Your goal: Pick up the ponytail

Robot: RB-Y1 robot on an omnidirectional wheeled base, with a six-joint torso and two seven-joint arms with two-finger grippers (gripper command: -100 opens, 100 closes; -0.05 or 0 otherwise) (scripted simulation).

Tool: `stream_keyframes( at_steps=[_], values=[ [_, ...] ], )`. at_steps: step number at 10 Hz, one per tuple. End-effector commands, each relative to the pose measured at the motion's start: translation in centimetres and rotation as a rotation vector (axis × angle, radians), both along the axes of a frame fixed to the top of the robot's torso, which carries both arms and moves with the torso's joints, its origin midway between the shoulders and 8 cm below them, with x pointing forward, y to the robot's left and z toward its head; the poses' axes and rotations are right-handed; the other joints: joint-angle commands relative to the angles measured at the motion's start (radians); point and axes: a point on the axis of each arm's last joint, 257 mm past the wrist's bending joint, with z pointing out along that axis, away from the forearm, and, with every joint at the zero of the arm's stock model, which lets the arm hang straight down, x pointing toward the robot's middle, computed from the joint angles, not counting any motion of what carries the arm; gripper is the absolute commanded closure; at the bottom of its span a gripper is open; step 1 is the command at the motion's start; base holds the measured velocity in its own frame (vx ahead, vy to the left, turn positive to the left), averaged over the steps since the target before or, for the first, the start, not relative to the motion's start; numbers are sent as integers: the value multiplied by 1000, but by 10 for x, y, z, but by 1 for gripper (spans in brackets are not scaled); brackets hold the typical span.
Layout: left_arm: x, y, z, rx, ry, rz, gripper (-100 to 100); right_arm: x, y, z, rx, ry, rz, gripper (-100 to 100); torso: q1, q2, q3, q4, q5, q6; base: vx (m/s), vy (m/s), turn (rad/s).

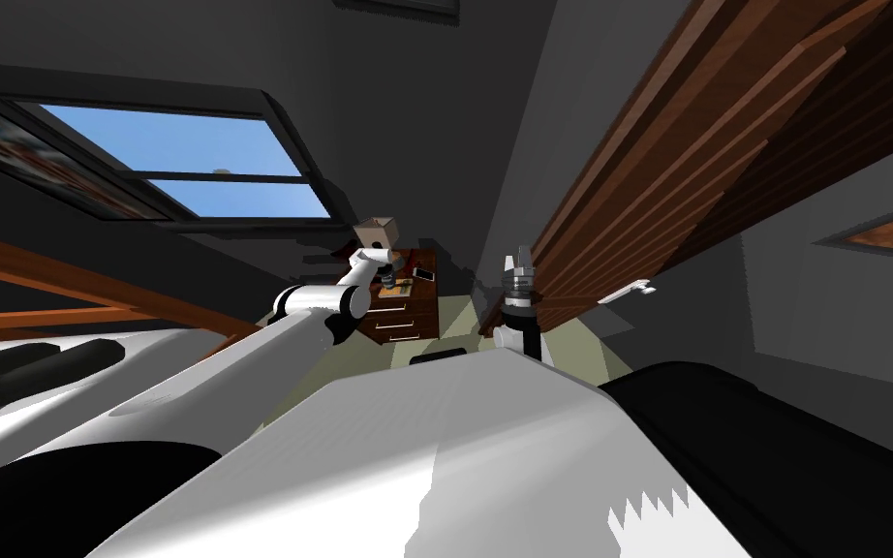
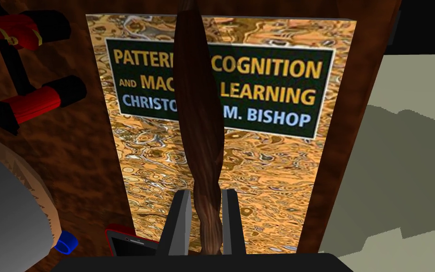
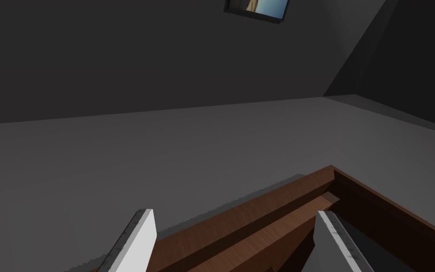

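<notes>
The right gripper (image 3: pixel 234 213) holds its 2 light grey fingers (image 3: pixel 136 241) spread wide apart, with nothing gripped between them. Just beyond the fingertips runs a brown wooden structure (image 3: pixel 278 198) of stepped boards that meet at 1 corner, and 1 finger overlaps its darker inner side. Past the wood spreads a flat grey surface (image 3: pixel 188 141), which meets a darker grey wall (image 3: pixel 117 56). Far off on that wall hangs a small framed picture (image 3: pixel 257 7), partly in view.
</notes>
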Motion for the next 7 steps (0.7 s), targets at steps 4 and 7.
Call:
stream_keyframes(
  at_steps=[4,7],
  values=[
    [3,-1,17,-1,2,-1,100,0,0,0,0,0,0,0,0,1,1,1,0,0,-14,-2,4],
    [2,-1,16,0,3,-1,0,0,0,0,0,0,0,0,0,1,1,1,0,0,-10,1,1]
  ],
)
